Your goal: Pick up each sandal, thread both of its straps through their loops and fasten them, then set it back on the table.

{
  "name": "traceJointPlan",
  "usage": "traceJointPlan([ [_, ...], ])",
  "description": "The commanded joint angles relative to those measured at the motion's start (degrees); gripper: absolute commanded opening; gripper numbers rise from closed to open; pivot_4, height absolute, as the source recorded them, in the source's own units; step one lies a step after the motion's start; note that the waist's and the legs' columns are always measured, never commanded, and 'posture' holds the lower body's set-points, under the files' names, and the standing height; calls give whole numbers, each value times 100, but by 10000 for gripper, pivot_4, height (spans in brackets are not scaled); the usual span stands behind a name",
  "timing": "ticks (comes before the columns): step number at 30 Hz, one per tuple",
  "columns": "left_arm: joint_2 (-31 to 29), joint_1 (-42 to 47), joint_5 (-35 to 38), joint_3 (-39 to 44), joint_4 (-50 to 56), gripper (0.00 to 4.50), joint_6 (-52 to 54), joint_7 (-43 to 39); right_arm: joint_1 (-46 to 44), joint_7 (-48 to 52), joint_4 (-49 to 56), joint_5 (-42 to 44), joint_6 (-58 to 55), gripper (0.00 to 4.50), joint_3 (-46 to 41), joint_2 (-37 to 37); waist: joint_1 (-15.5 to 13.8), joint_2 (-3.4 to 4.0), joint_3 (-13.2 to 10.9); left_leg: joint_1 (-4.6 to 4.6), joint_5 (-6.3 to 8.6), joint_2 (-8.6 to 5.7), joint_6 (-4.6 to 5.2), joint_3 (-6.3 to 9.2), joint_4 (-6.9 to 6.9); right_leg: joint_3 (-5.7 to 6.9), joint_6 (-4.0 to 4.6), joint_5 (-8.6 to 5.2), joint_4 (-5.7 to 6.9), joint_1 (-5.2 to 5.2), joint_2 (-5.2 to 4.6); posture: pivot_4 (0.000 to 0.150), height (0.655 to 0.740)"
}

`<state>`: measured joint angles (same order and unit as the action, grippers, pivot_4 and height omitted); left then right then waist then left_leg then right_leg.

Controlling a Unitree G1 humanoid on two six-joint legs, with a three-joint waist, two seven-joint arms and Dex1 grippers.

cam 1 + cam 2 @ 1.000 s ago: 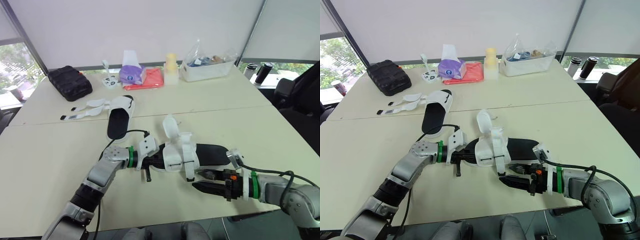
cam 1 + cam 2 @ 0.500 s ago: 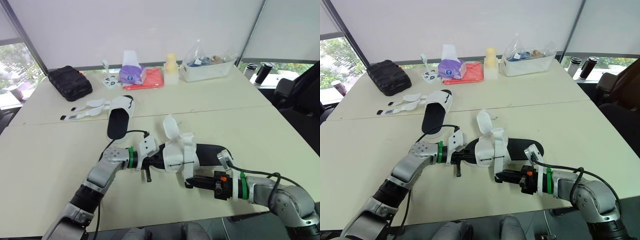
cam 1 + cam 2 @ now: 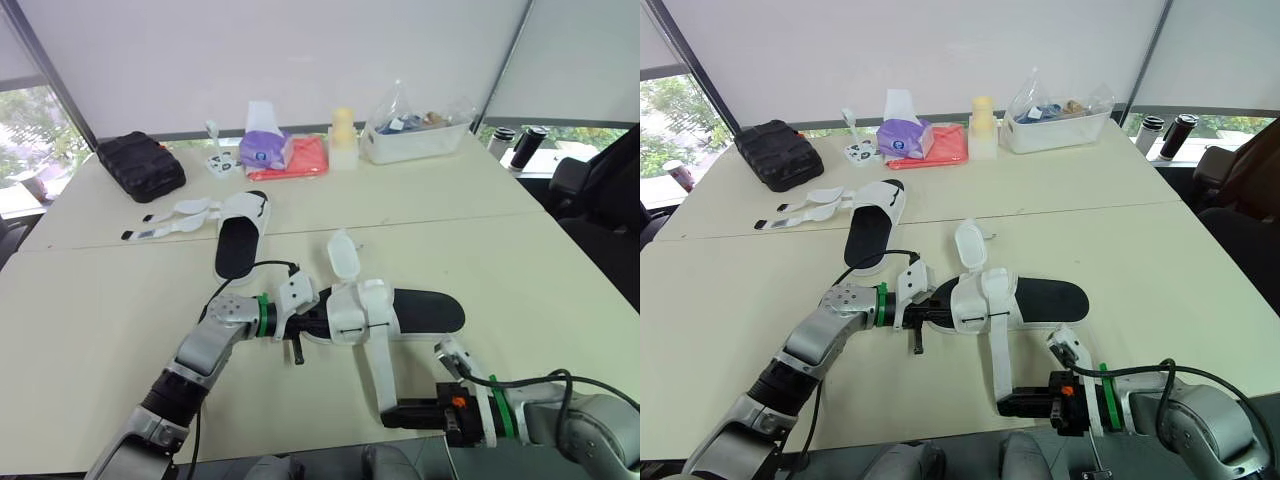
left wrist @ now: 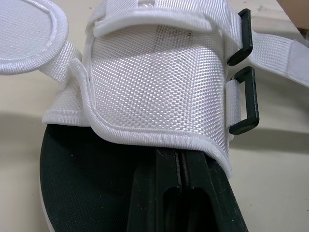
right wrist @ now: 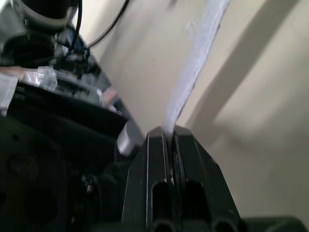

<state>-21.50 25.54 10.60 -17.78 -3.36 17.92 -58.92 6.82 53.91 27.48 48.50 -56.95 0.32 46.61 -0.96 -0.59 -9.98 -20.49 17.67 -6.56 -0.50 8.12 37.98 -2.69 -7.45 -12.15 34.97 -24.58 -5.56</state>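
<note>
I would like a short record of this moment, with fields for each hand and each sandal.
left hand: shut, fingers on the black sole of the near sandal, tips under its white upper
right hand: shut on the end of the strap
strap: stretched straight from the near sandal to the right hand
far sandal: flat on the table, straps spread open

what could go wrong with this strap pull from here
The right gripper pinches just the end of the strap, so the strap may slip free. The left gripper is only tucked under the sandal's upper; a hard pull could twist it loose.
</note>
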Motion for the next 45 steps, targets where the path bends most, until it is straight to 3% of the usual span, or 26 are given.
traceJointPlan([
  [1,26,24,-39,-103,-3,0,-56,-50,106,124,167,-28,33,947,77,176,-1,0,0,0,0,0,0,0,0,0,0,0,-1,0,0,1500,7400],
  [14,43,68,-65,-151,-116,0,-141,-65,399,367,354,-255,340,947,109,713,-15,-3,0,0,2,0,1,-1,0,1,-3,-2,-4,2,-1,1500,7400],
  [20,52,111,-70,-157,-152,0,-148,-78,-154,41,554,1285,-322,947,-744,462,-9,-4,-1,-1,3,1,1,0,0,1,-3,-2,-4,2,-1,1500,7400],
  [26,81,169,-86,-173,-240,0,-187,-102,-1200,-1370,269,4289,-510,947,-1199,243,-25,-7,-4,-2,3,2,2,2,1,0,-2,-1,-6,2,-2,1500,7400],
  [29,95,179,-87,-174,-249,0,-194,-93,-1430,-2007,192,5178,-347,947,-1109,261,-98,-7,-4,-5,4,3,5,2,0,0,-1,-2,-11,1,-2,1500,7400],
  [36,101,152,-77,-189,-220,0,-205,-65,-2016,-3128,-292,6303,164,947,-770,-67,-133,-6,-4,-18,9,3,12,0,0,0,-4,5,-41,-1,0,1500,7400],
  [45,106,122,-95,-190,-193,0,-219,-22,-2091,-4275,-1217,6149,500,947,-507,-869,-123,-4,-3,-24,10,5,15,-2,-1,-1,-5,13,-54,-2,4,1500,7400],
])
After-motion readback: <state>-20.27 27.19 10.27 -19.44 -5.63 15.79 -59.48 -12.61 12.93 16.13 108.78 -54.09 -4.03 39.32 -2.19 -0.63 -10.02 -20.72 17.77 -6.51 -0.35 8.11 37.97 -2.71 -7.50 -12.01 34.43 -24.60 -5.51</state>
